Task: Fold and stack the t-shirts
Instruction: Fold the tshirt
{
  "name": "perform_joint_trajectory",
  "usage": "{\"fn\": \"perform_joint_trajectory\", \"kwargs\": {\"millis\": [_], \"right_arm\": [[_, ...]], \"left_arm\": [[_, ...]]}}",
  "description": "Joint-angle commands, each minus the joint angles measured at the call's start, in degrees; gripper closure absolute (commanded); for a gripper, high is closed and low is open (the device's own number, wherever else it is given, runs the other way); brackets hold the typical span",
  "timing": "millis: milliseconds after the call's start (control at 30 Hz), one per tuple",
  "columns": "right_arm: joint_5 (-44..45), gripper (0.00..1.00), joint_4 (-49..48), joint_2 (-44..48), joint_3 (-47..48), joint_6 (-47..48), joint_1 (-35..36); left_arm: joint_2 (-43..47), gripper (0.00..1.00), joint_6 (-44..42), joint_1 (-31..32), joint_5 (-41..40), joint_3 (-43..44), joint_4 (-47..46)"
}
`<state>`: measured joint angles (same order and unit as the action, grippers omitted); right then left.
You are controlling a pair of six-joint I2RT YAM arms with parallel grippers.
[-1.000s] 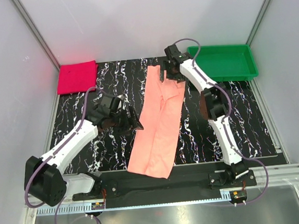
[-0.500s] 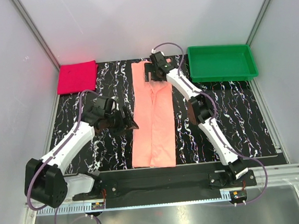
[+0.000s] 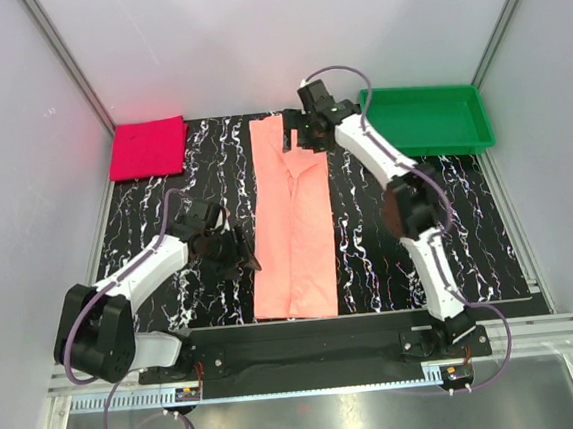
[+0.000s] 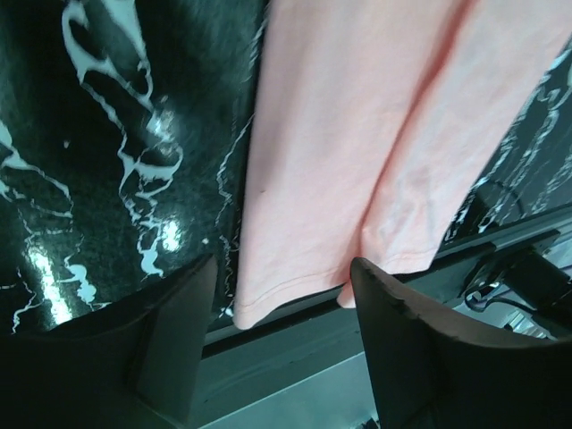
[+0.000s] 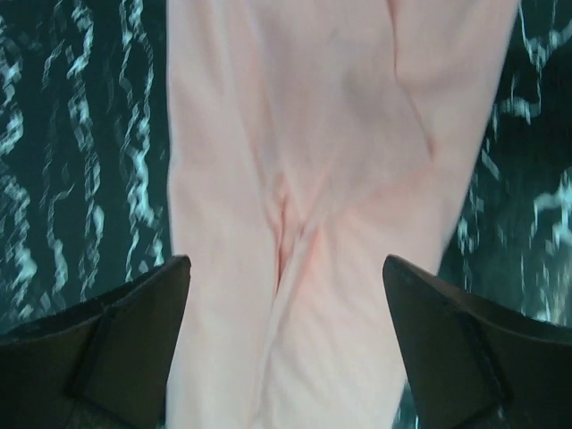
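Black marbled surface, salmon shirt lying in a long strip; left end effector and right end effector both gape open, gripping nothing. Magenta shirt folded far-left.

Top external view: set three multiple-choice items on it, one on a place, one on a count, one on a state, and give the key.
1. Where on the black white-veined table does the folded magenta-red cloth t-shirt lie?
A. far left corner
B. near right corner
C. centre

2. How many t-shirts show?
A. one
B. two
C. three

3. How does the salmon-peach pink cloth t-shirt lie?
A. balled up
B. flat, folded into a long strip
C. draped over an arm

Key:
1 A, it sits by the back left wall.
2 B, only the magenta and the salmon one show.
3 B, its sides are folded in, making a narrow band along the table.
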<state>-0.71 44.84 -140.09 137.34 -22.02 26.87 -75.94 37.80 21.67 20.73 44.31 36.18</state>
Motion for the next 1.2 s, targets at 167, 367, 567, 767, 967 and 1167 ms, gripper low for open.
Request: {"fn": "perform_joint_trajectory", "kwargs": {"millis": [167, 367, 567, 767, 967, 1167], "right_arm": [[-17.4, 0.11, -0.3, 40.7, -50.1, -9.3, 0.8], [-25.9, 0.24, -5.8, 52.5, -74.8, -15.2, 8.1], [-27.4, 0.27, -11.2, 56.9, -88.3, -20.6, 11.2], [-28.7, 0.38, -14.8, 56.6, -93.6, -22.7, 11.6], [-27.9, 0.38, -12.9, 57.1, -94.6, -24.3, 13.9], [-27.8, 0.4, -13.2, 56.0, -95.5, -24.3, 14.2]], "left_arm": [[1.8, 0.4, 2.2, 1.9, 2.6, -8.0, -2.1], [2.7, 0.43, 5.5, 7.7, 1.1, -10.8, -3.8], [3.4, 0.47, 6.5, 9.5, -3.0, -12.1, -1.3], [2.9, 0.48, 6.3, 10.3, -3.9, -11.4, -0.4], [2.6, 0.49, 6.9, 12.8, -4.6, -11.4, -0.4], [1.4, 0.49, 7.8, 14.4, -6.1, -11.4, -1.3]]}}
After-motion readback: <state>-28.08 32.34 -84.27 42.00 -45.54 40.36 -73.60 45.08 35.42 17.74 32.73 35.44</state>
